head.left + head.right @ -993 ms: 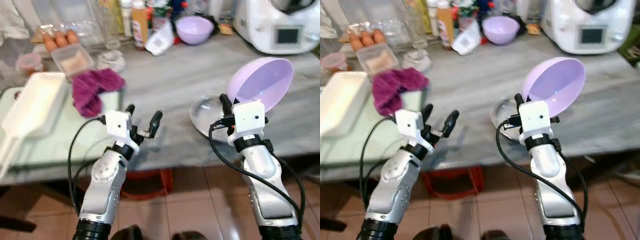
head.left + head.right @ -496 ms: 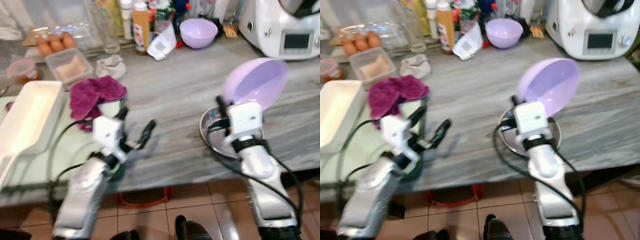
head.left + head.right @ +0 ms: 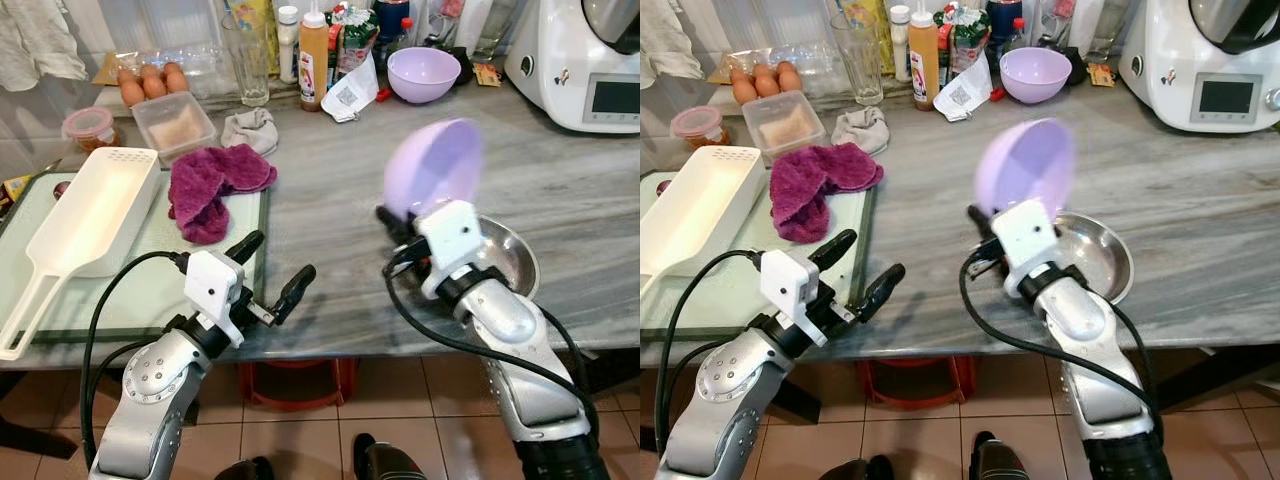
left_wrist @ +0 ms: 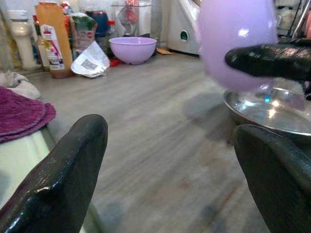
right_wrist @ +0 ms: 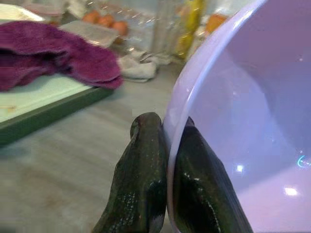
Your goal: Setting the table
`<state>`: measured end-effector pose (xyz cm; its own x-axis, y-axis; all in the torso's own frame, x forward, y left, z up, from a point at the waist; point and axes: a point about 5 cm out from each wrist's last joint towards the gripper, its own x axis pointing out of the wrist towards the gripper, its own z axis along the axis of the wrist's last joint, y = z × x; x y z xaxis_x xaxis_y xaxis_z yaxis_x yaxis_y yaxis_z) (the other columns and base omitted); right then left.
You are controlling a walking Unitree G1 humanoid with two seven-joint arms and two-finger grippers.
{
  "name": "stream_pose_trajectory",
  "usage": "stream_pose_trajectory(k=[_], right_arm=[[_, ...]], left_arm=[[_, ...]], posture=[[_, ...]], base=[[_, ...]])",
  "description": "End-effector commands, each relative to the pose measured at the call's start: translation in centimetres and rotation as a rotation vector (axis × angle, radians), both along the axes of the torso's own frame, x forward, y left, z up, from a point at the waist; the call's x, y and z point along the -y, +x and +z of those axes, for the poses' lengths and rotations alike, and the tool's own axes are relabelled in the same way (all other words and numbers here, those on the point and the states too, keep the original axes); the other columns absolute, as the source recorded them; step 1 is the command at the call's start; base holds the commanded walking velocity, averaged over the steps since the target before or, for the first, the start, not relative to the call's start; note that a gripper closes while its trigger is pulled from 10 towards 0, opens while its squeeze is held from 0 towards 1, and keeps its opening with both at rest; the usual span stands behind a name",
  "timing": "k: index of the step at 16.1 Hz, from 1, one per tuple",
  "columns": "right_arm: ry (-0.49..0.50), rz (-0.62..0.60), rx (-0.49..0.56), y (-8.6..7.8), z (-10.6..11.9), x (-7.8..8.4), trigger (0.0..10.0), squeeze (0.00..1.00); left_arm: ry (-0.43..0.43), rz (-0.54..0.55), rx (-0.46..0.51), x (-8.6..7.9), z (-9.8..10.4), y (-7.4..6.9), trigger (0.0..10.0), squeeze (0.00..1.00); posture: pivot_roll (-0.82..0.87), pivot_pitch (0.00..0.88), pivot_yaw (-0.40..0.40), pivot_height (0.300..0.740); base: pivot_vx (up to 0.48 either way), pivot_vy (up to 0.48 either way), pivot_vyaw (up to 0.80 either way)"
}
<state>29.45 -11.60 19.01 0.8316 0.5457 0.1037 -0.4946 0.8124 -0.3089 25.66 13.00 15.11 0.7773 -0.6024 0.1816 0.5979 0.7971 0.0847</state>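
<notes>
Right gripper (image 5: 165,145) pinches the rim of the lilac bowl (image 3: 432,168), tilted above the counter left of the steel bowl (image 3: 505,255). At 9 o'clock, left gripper (image 3: 270,270) hovers spread.

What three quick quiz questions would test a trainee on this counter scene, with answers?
1. True or false: the right gripper pinches the rim of the lilac bowl.
2. What lies on the counter beside the right arm: A a steel bowl, B a frying pan, C a kettle?
3. Fill in: the left gripper has its fingers ____.

Key: 1 true; 2 A; 3 open, holding nothing, by the green board with the purple cloth.
</notes>
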Motion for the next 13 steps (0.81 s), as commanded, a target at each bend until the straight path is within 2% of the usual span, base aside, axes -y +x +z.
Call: stream_pose_trajectory(k=[1,3,6,13], right_arm=[[-0.005,0.050,-0.049,0.1,-0.1,-0.4,10.0,0.00],[-0.059,0.134,-0.099,-0.5,-0.6,-1.1,10.0,0.00],[-0.077,0.184,-0.121,-1.0,-0.9,-1.4,10.0,0.00],[-0.166,0.291,-0.101,-1.3,-0.5,-2.2,10.0,0.00]], left_arm=[[0.021,-0.022,0.025,0.1,0.4,-0.2,10.0,0.00],[0.023,-0.030,0.033,0.2,0.4,-0.2,10.0,0.00],[0.020,-0.042,0.036,0.6,0.4,-0.2,10.0,0.00],[0.017,-0.053,0.035,1.0,0.4,-0.2,10.0,0.00]], posture=[[-0.17,0.191,-0.011,0.740],[-0.17,0.191,-0.011,0.740],[-0.18,0.191,-0.011,0.740],[-0.17,0.187,-0.006,0.740]], base=[[0.000,0.000,0.00],[0.000,0.000,0.00],[0.000,0.000,0.00],[0.000,0.000,0.00]])
